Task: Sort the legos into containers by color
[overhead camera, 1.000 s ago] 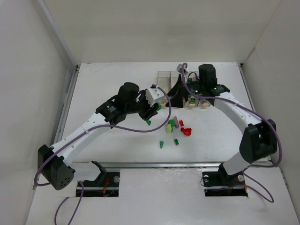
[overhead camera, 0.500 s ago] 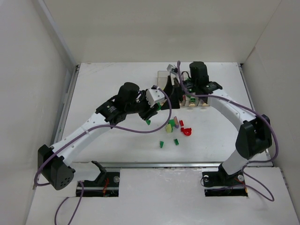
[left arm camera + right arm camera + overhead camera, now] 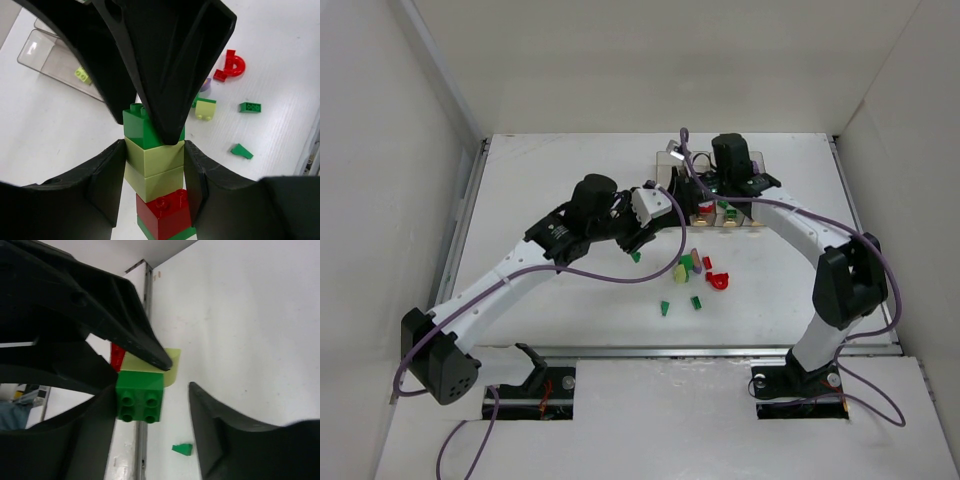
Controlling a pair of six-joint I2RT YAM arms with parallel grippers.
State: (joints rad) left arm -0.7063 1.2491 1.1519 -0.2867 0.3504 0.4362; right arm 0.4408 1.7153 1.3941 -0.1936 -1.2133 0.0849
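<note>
**Fig.** The clear containers (image 3: 47,60) stand in a row at the far middle of the table (image 3: 560,160). The bin seen closest holds one yellow-green brick (image 3: 82,75); the contents of the others are too small to tell. The left gripper (image 3: 154,175) is clamped on the sides of a stack of legos (image 3: 152,165), raised just beside the bins. The stack's long axis runs out along the fingers. The green brick (image 3: 140,396) at its outer end points at the right gripper (image 3: 152,390), whose jaws stand apart around that brick. Loose legos (image 3: 692,270) lie nearer the arms.
</note>
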